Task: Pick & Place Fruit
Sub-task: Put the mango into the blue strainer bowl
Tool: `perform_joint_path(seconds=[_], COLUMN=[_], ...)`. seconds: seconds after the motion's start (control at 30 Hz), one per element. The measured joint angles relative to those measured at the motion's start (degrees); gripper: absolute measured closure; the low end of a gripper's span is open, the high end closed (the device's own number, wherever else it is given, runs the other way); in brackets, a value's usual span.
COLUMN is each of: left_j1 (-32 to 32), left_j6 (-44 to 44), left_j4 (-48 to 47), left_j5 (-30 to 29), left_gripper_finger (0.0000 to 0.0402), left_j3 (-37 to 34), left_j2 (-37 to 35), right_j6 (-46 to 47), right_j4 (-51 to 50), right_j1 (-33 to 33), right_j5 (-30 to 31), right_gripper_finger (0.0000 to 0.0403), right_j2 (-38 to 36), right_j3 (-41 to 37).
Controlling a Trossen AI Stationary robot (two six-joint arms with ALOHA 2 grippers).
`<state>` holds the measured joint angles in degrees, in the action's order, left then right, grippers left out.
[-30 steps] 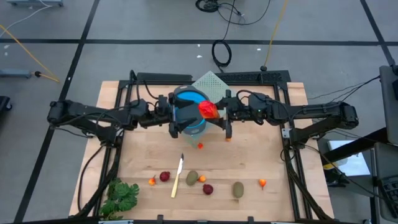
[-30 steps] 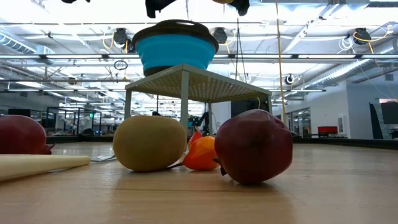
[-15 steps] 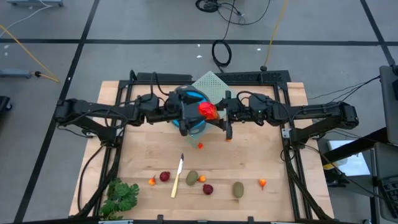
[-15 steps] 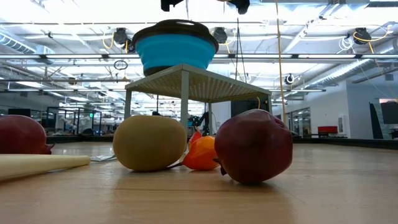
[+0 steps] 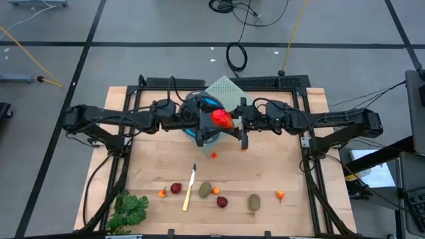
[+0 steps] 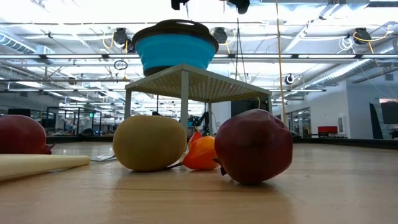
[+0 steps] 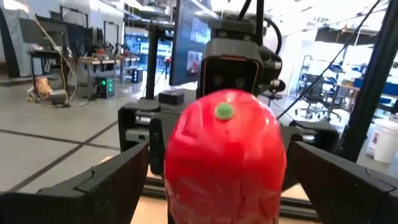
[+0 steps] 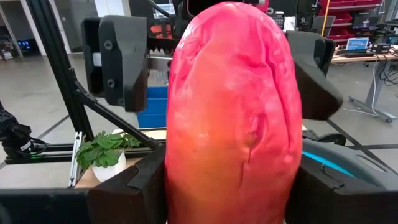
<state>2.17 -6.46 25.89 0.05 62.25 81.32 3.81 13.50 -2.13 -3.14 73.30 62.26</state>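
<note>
I have the large orange-red oblong toy fruit [image 5: 222, 118] clamped in my right end effector [image 5: 229, 121] above the blue collapsible bowl [image 5: 202, 126]. My left end effector [image 5: 202, 121] stands open around it: a handover, I judge. Next, close left, then release right.

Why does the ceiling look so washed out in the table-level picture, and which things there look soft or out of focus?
Low view: ceiling lights blow the top to white; the near dark red ball and brown-green oval look slightly soft. Right wrist view: the orange-red fruit fills the frame, with small highlights. High view: even light, faint shadows.
</note>
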Motion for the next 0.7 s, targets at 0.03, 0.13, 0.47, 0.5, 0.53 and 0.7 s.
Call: perform_joint_path(seconds=[0.03,0.13,0.47,0.5,0.53,0.7], left_j1=[0.0,0.0,0.0,0.0,0.0,0.0], left_j6=[0.0,0.23,2.12,2.08,2.07,2.06], left_j4=[-0.13,0.69,0.99,0.83,0.82,1.13], left_j5=[-0.02,-0.04,-0.09,-0.08,-0.06,-0.11], left_gripper_finger=[0.0009,0.0009,0.0074,0.0088,0.0102,0.0159], left_j3=[0.01,-0.01,-0.01,-0.01,-0.01,-0.01], left_j2=[0.08,0.23,0.13,0.13,0.13,0.13], right_j6=[0.02,0.64,0.64,0.64,0.64,0.71], right_j4=[-0.01,-0.02,-0.01,0.0,0.0,0.73], right_j1=[0.0,0.0,-0.02,-0.02,-0.02,-0.02], right_j5=[0.0,0.02,0.04,0.04,0.05,0.11], right_gripper_finger=[0.0183,0.0184,0.0184,0.0185,0.0185,0.0183], right_j2=[0.0,0.0,0.0,0.0,0.0,0.02], right_j3=[0.0,0.0,0.0,0.0,0.0,0.0])
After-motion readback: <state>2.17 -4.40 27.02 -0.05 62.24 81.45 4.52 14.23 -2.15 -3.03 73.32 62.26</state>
